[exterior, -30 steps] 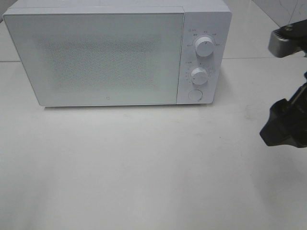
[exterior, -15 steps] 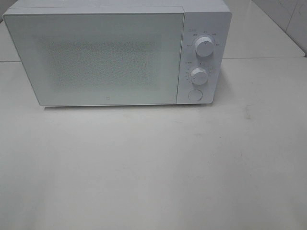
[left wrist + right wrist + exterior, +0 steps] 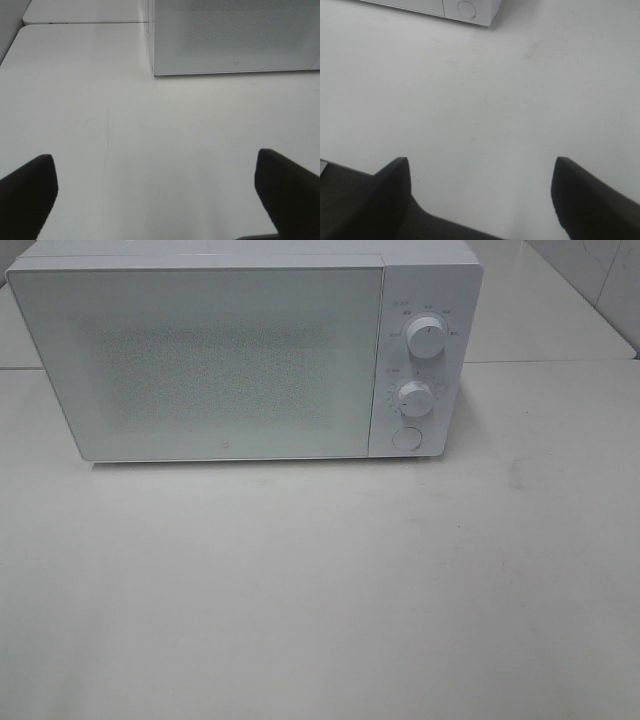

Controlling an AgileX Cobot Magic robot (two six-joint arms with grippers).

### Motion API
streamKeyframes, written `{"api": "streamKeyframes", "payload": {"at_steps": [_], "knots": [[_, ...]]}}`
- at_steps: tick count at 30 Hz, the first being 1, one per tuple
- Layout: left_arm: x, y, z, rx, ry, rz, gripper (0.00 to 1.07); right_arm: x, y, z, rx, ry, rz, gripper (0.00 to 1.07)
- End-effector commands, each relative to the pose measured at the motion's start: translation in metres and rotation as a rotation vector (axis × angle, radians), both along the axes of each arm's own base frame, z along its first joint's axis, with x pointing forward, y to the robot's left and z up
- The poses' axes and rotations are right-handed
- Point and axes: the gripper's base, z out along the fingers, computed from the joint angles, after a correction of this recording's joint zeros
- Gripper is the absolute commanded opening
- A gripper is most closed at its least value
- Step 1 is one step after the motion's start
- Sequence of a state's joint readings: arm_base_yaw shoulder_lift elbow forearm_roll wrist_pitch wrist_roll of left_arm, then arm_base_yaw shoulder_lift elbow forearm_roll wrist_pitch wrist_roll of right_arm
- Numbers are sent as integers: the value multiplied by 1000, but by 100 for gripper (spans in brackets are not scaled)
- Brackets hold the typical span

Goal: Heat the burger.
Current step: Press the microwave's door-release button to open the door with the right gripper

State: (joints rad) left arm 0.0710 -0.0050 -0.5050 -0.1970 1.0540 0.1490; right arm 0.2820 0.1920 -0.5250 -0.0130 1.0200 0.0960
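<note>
Left end effector and right end effector both released, nothing between the fingers, above the table.
Microwave toward the table's back edge, door shut, two knobs on its right side; burger's place cannot be told.

White tabletop w/ closed white microwave at back, pale tiles top-rt.
</note>
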Motion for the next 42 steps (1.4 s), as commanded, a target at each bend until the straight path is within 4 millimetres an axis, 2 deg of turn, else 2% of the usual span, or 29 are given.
{"api": "streamKeyframes", "payload": {"at_steps": [1,14,25,35,40,41,42], "knots": [[-2,-1,0,-6,-30,1,100,-5,-2,-5,5,0,-30,76],[-2,-1,0,-6,-30,1,100,-32,-9,-5,54,-181,-40,76],[-2,-1,0,-5,-29,1,100,-32,-9,-5,53,-176,-40,76],[-2,-1,0,-5,-29,1,100,-5,-2,2,24,-51,-45,76],[-2,-1,0,-5,-29,1,100,20,4,6,6,12,-44,76],[-2,-1,0,-5,-29,1,100,20,4,6,6,12,-44,76],[-2,-1,0,-5,-29,1,100,30,7,7,9,0,-43,76]]}}
